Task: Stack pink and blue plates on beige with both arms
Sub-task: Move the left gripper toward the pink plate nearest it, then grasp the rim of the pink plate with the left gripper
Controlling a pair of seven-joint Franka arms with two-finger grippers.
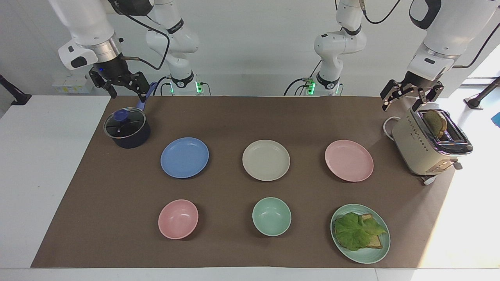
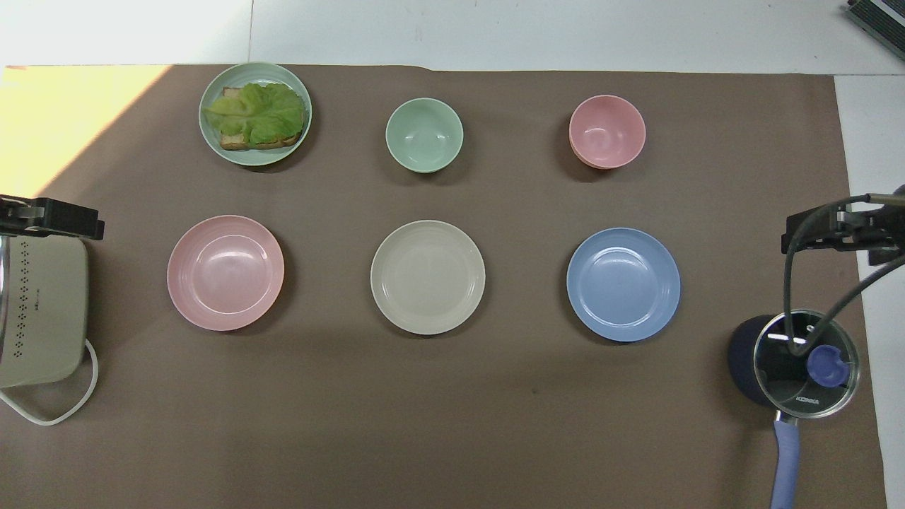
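Three equal plates lie in a row on the brown mat: the blue plate (image 1: pixel 184 157) (image 2: pixel 623 284) toward the right arm's end, the beige plate (image 1: pixel 266 160) (image 2: pixel 428 276) in the middle, and the pink plate (image 1: pixel 349 160) (image 2: pixel 225 273) toward the left arm's end. Each is bare and lies apart from the others. My left gripper (image 1: pixel 401 103) (image 2: pixel 49 215) hangs open and empty in the air over the toaster. My right gripper (image 1: pixel 128 93) (image 2: pixel 834 226) hangs open and empty above the lidded pot. Neither touches a plate.
A cream toaster (image 1: pixel 429 144) holding a slice stands at the left arm's end. A dark pot with a glass lid (image 1: pixel 127 128) stands at the right arm's end. Farther from the robots sit a pink bowl (image 1: pixel 178 219), a mint bowl (image 1: pixel 271 216) and a green plate (image 1: pixel 367 257) with lettuce and toast.
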